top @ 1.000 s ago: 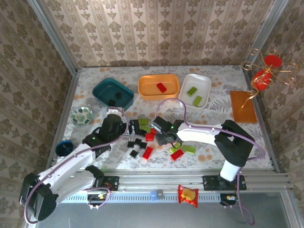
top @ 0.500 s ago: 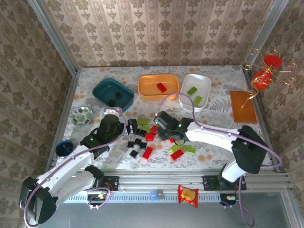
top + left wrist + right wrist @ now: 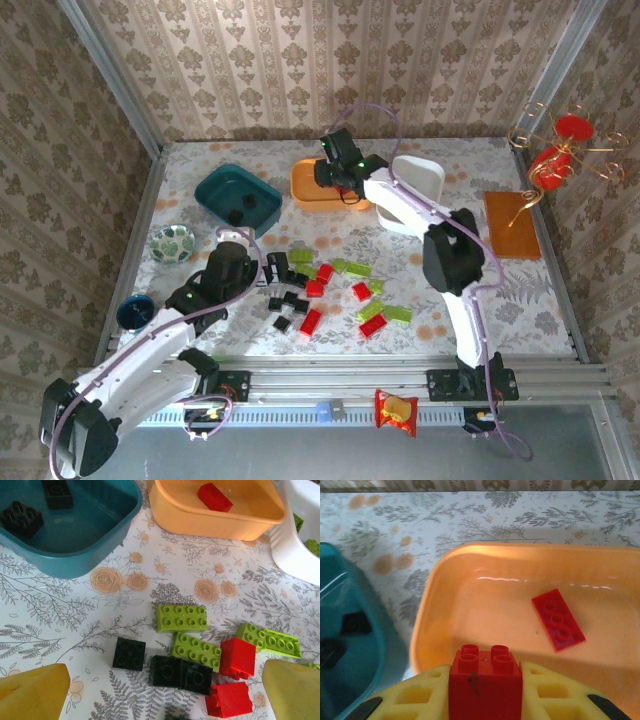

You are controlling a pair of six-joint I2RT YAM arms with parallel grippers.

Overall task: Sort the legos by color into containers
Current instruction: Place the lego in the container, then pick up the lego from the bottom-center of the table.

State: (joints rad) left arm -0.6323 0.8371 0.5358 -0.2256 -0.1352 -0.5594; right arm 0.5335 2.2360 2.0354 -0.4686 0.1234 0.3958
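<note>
Right gripper (image 3: pixel 486 700), upper centre of the top view: clamped on a red square brick (image 3: pixel 485 672) over the orange tray (image 3: pixel 445 630), which holds a flat red oblong brick (image 3: pixel 558 619). Left gripper (image 3: pixel 160 695): spread wide above loose legos (image 3: pixel 181 618) on the worktop (image 3: pixel 60 625). The teal tray (image 3: pixel 100 540) beyond holds two black bricks (image 3: pixel 21 518).

The right arm (image 3: pixel 400 205) reaches far forward, fingers (image 3: pixel 415 695) clamped; left fingers (image 3: pixel 30 692) spread.

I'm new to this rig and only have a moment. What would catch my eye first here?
The right pincer grips a red brick at the orange tray, which holds a flat red piece. Closer in, scattered bricks in red, green and black lie beneath the open left pincer.
</note>
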